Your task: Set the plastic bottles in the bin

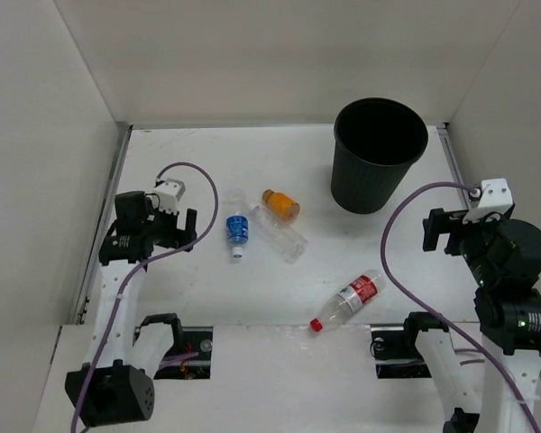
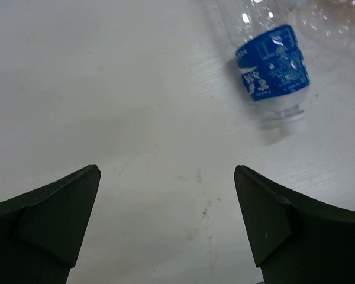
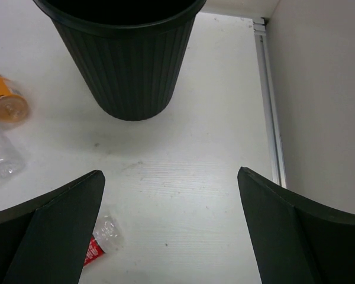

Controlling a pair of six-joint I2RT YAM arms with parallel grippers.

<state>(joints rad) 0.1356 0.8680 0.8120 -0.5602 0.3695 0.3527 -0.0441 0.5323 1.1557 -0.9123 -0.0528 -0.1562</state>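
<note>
1. White tabletop [image 1: 207, 298], boxed in by pale panels; all four bottles lying on it, outside the bin.
2. Black plastic bin [image 1: 371, 185] [image 3: 130, 71], round, ribbed down its wall, tapering to the base; upright at the far right of the table. Interior dark, contents not discernible.
3. Dark-fingered left gripper [image 1: 187, 232] [image 2: 165, 171], released, jaws spread wide, grasping nothing; low at the table's left, pointed toward the blue-label bottle and apart from it. Only bare table between the fingers in the wrist view.
4. Matching right gripper [image 1: 440, 236] [image 3: 170, 173], likewise released and wide, grasping nothing; close to the right wall, on the near side of the bin, apart from it.
5. Clear red-label bottle [image 1: 347, 302] [image 3: 97, 245], on its side near the front edge, red cap toward the near left. White marks on the label, too small to read.
6. Crumpled plain clear bottle [image 1: 282, 234] [image 3: 3, 157], lying diagonally mid-table, between the blue-label and orange ones.
7. Clear blue-label bottle [image 1: 239, 233] [image 2: 272, 62], on its side, white neck toward the near edge. White print on the blue band, blurred, unreadable.
8. Short orange bottle [image 1: 281, 206] [image 3: 7, 105], on its side just beside the plain one's far end, left of the bin.
</note>
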